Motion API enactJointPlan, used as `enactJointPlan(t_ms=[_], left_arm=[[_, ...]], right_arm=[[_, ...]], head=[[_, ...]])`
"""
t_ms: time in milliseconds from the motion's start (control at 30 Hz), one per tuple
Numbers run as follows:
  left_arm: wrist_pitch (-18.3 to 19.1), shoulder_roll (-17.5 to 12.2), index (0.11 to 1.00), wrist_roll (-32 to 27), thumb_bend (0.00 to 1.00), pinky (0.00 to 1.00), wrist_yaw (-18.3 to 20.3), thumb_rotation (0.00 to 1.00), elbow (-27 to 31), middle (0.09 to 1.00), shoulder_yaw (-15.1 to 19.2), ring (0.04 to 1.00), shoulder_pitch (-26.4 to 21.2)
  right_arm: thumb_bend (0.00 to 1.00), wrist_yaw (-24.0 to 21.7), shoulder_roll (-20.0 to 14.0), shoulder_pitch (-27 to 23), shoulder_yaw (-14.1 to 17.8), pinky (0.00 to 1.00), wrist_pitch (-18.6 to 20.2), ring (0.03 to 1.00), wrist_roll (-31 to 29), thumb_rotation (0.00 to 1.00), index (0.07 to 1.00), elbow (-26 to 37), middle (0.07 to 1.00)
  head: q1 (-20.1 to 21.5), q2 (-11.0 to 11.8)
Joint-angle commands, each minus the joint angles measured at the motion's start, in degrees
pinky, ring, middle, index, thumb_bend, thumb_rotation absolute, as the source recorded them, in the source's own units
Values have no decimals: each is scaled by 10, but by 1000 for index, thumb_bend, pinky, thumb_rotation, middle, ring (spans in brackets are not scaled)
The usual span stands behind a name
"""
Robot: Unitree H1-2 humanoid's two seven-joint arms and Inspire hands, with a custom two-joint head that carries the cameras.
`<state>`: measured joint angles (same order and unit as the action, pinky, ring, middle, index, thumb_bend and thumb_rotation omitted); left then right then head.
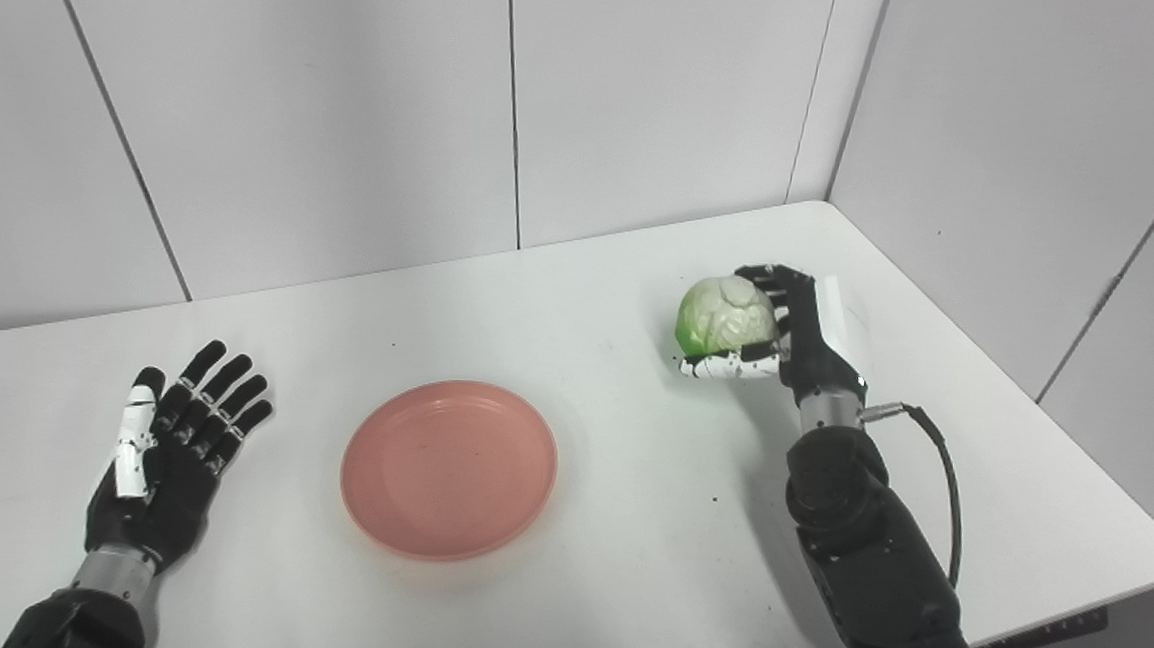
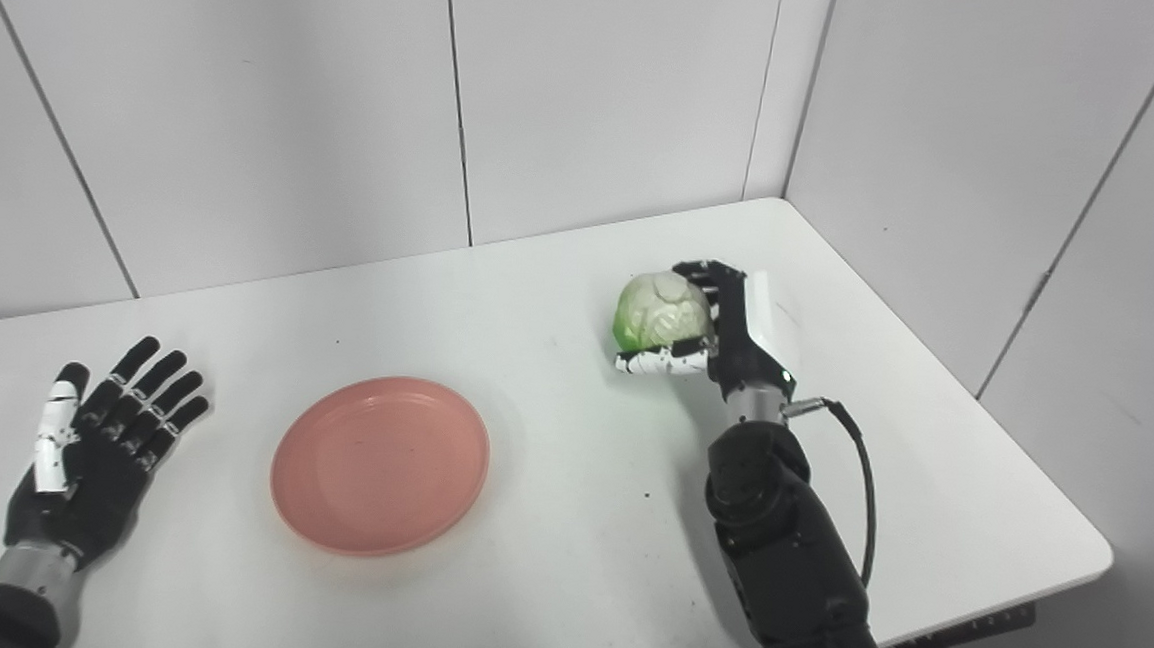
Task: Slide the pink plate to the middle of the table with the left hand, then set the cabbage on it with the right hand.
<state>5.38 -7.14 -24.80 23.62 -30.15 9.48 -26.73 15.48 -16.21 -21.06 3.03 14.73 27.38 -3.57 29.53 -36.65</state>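
Right hand (image 1: 802, 333) grips the cabbage (image 1: 726, 317); left hand (image 1: 174, 445) (fingers spread) flanks the pink plate (image 1: 449, 467).

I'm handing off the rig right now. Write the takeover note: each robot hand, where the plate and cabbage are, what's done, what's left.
Left robot hand: open, fingers spread, holding nothing, at the left side of the table, clear of the plate.
Right robot hand: shut on the cabbage, at the right side toward the back of the table. Whether the cabbage is lifted off the surface is hard to tell.
Pink plate: near the middle of the table, nothing on it.
Done: plate looks in position; cabbage grasped.
Left: carry the cabbage to the left and nearer, over the plate, set it down, release.
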Motion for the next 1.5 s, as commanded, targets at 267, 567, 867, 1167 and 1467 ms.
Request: enactJointPlan(t_ms=[267,567,867,1167,1467], left_arm=[[11,20,904,19,467,888,-29,1000,23,900,-21,884,24],[36,56,890,44,463,881,-81,1000,86,886,-40,873,42],[57,91,890,60,451,910,-118,1000,130,896,-56,888,50],[70,110,884,78,454,889,-141,1000,150,886,-71,881,48],[80,116,890,82,457,886,-149,1000,158,891,-76,884,46]], right_arm=[[512,-41,13,-48,-40,436,4,485,21,127,489,78,522],[511,-68,37,-66,-86,415,-31,474,18,123,488,67,520],[512,-84,74,-71,-134,390,-58,459,13,124,488,34,517],[514,-102,91,-63,-162,403,-66,469,24,127,488,35,528],[511,-123,112,-52,-175,375,-81,443,10,123,488,29,512]], head=[[-52,-1],[-145,-9],[-216,-22],[-252,-41],[-263,-49]])
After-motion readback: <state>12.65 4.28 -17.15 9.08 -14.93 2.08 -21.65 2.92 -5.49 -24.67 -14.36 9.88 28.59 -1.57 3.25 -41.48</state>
